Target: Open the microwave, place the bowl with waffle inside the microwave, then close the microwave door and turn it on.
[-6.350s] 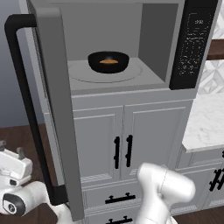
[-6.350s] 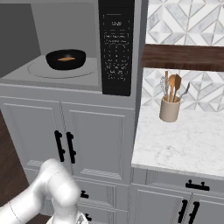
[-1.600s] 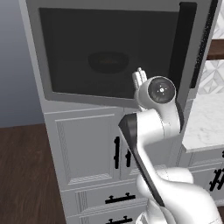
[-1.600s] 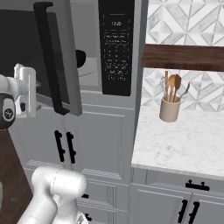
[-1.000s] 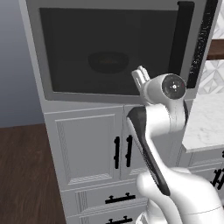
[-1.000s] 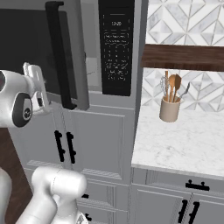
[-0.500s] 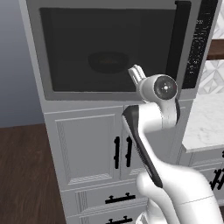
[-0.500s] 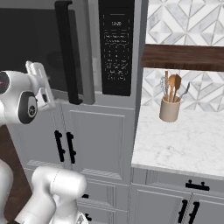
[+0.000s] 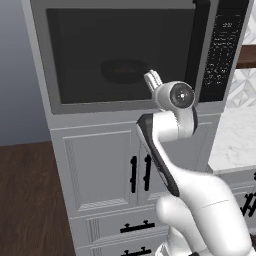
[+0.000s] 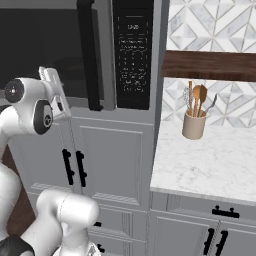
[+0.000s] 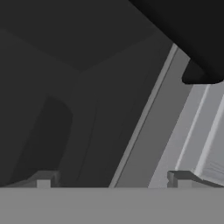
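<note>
The microwave door (image 9: 125,60) looks big, stiff and heavy (its window dark); push its frame. The end effector (image 11: 111,179) stands apart, holding nothing.

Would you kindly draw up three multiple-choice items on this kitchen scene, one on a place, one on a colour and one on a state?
1. Where is the bowl?
A. on the marble counter
B. behind the microwave door's window
C. on the floor

2. What colour is the door's long handle?
A. white
B. gold
C. black

3. How does the gripper stand?
A. open, holding nothing
B. shut on the handle
C. shut on a spoon

Answers:
1 B, the bowl's dim outline shows through the dark window of the microwave door in the left base view.
2 C, the vertical bar is black against the grey frame.
3 A, in the hand view the two fingertips stand wide apart with nothing between them, close to the door's lower edge.
</note>
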Robot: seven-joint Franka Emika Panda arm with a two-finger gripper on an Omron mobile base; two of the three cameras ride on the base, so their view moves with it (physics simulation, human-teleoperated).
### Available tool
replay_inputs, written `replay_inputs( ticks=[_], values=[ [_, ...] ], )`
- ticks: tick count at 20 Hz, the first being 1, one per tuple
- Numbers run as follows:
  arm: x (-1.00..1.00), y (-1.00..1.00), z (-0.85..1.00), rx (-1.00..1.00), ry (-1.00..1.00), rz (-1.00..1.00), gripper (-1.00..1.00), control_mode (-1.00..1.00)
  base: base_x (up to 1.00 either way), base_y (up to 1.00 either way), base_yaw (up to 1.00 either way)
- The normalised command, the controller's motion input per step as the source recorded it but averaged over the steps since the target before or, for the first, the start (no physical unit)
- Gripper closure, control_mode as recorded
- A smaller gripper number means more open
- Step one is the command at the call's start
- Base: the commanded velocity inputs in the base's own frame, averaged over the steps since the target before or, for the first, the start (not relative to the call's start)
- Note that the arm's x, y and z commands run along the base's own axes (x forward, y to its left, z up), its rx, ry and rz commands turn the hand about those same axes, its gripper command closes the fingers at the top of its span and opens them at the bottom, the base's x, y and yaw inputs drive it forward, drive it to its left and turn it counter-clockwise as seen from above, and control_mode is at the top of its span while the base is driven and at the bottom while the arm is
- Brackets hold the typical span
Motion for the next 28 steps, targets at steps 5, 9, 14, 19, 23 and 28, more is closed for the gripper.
replay_inputs(
  ticks=[5,9,14,19,23,28],
  values=[
    [0.38,-0.02,0.00,0.00,0.00,0.00,-1.00,-1.00,0.00,0.00,0.00],
    [0.26,0.00,0.00,0.00,0.00,0.00,-1.00,-1.00,0.00,0.00,0.00],
    [0.00,0.00,0.00,0.00,0.00,0.00,-1.00,-1.00,0.00,0.00,0.00],
    [-0.33,-0.02,0.09,0.00,0.00,0.00,-1.00,-1.00,0.00,0.00,0.00],
    [-0.89,-0.34,0.23,0.00,0.00,0.00,-1.00,-1.00,0.00,0.00,0.00],
    [-0.79,-0.54,0.20,0.00,0.04,0.00,-1.00,-1.00,0.00,0.00,0.00]
  ],
)
